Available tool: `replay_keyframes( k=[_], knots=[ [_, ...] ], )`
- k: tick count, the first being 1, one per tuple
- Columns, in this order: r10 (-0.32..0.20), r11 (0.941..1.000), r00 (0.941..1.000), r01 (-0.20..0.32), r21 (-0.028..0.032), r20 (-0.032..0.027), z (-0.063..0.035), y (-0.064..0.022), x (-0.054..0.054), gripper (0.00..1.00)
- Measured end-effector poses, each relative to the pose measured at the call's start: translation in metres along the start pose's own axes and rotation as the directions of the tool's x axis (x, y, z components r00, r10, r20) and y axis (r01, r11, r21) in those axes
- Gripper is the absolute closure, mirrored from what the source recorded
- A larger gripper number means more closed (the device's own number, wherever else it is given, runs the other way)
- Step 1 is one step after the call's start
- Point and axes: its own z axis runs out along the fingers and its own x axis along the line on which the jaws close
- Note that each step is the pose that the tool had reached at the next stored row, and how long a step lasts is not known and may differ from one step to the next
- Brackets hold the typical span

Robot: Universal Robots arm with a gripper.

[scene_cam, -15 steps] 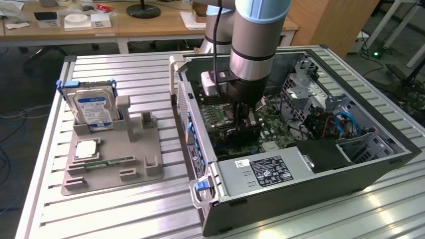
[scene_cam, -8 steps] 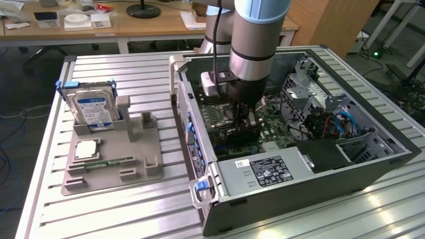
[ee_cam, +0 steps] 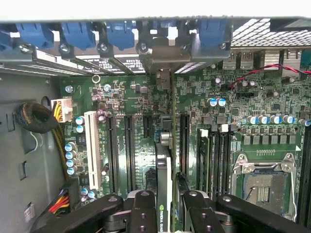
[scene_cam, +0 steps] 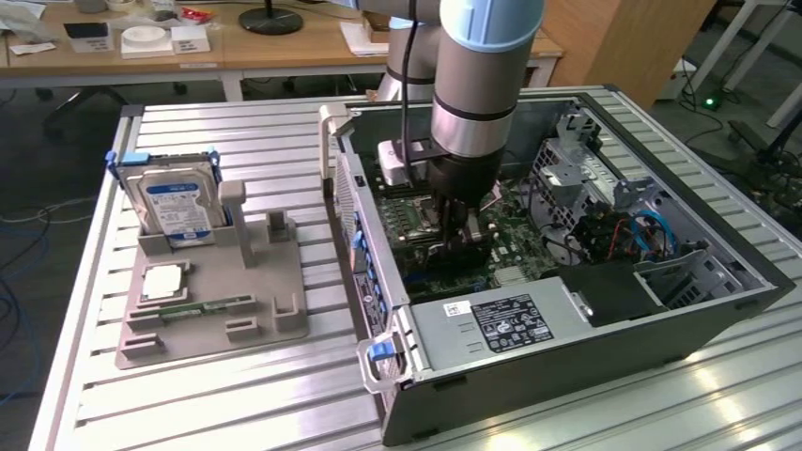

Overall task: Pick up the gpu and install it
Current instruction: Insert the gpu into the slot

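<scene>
- Worktop [scene_cam: 225, 395]: ribbed aluminium slats, pale and matt; it carries an open computer case and a grey fixture tray side by side.
- Computer case [scene_cam: 602, 348]: dark sheet-metal box lying on its side, lid off, motherboard facing up; a labelled power supply [scene_cam: 495, 324] sits at its near end.
- Arm [scene_cam: 483, 85]: grey and pale-blue cylinders, reaching straight down into the case.
- Fixture tray [scene_cam: 207, 291]: grey moulded plastic with upright posts, on the exterior view's left; it holds a silver hard drive [scene_cam: 176, 207] with a blue-white label standing on edge, and a narrow green memory stick [scene_cam: 213, 305] lying flat.
- Motherboard [ee_cam: 136, 111]: glossy green, studded with capacitors; long black expansion slots run parallel, all aligned with the card's long axis.
- Gpu [ee_cam: 164, 170]: thin flat card held edge-on and upright, its long axis running away from the wrist toward the case's rear brackets, directly over the board between two black slots.
- Gripper [ee_cam: 165, 213]: black metal fingers [ee_cam: 143, 208] pinched narrow on the gpu, one on each face.
</scene>
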Motion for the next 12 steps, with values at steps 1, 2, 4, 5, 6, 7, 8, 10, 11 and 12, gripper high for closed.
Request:
replay_keyframes(
  k=[1, 2, 4, 5, 6, 7, 8, 10, 11, 12],
  knots=[
    [0.0, 1.0, 1.0, 0.0, -0.0001, -0.0002, 0.0, 0.0, 0.0, 0.75],
    [0.0, 1.0, 1.0, 0.0, -0.0003, -0.0005, 0.0, 0.0001, 0.0, 0.75],
    [0.0, 1.0, 1.0, 0.0, 0.0, 0.0015, 0.0009, 0.0003, -0.0002, 0.75],
    [0.001, 1.0, 1.0, -0.001, 0.0027, 0.0062, 0.0029, 0.0003, -0.0006, 0.74],
    [0.001, 1.0, 1.0, -0.001, 0.0022, 0.0043, 0.0024, 0.0004, -0.0004, 0.74],
    [0.0, 1.0, 1.0, 0.0, 0.0007, 0.0018, 0.0012, 0.0004, -0.0001, 0.69],
    [0.0, 1.0, 1.0, 0.0, 0.0006, 0.0017, 0.0008, 0.0004, 0.0, 0.69],
    [0.0, 1.0, 1.0, 0.0, 0.001, 0.0017, -0.0001, 0.0004, 0.0001, 0.69],
    [0.0, 1.0, 1.0, 0.0, 0.0018, 0.0016, -0.0012, 0.0005, 0.0, 0.69],
    [0.0, 1.0, 1.0, 0.0, 0.0029, 0.0016, -0.0029, 0.0005, 0.0, 0.69]
  ],
)
